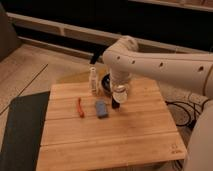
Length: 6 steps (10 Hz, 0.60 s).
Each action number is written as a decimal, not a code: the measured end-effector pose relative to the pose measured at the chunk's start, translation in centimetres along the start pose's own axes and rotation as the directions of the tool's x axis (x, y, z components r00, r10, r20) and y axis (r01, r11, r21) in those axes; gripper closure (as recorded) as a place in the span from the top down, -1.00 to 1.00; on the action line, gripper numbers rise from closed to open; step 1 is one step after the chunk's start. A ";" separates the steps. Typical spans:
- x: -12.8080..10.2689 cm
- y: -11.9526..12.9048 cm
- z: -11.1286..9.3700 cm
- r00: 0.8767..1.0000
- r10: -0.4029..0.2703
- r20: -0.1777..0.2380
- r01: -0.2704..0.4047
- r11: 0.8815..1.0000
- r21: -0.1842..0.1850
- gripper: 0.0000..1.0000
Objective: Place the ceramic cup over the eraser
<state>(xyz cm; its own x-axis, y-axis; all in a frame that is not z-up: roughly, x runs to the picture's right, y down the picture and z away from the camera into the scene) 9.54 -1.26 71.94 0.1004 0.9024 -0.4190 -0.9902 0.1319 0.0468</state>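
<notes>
My gripper [120,88] hangs from the white arm over the middle back of the wooden table [125,140]. It is shut on the ceramic cup [120,94], a small cream-white cylinder held high above the board. The eraser [116,104], a small black upright block, stands directly under the cup's lower left side, and its top is partly hidden by the cup. I cannot tell whether the cup touches the eraser.
A flat blue slab [101,108] lies left of the eraser, and a thin orange-red stick [80,107] lies further left. A slim white bottle [93,80] and a black bowl [106,83] stand behind, close to the arm. A dark mat [20,130] lies left of the table.
</notes>
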 end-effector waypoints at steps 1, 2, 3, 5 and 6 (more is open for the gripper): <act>-0.3 -0.5 0.3 1.000 0.002 0.013 -0.002 1.000 -0.007 -1.00; -0.8 -0.6 1.1 0.999 0.006 0.033 -0.005 0.999 -0.035 -1.00; -1.1 -0.5 1.3 0.999 0.009 0.044 -0.007 0.999 -0.050 -1.00; -1.8 0.2 2.1 0.997 0.004 0.075 0.004 0.995 -0.098 -1.00; -2.1 0.7 2.3 0.996 -0.005 0.086 0.015 0.993 -0.114 -1.00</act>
<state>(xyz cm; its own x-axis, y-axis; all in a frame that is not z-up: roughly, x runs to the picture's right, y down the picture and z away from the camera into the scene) 8.81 -2.12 74.90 0.1132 0.9338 -0.3395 -0.9932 0.0974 -0.0634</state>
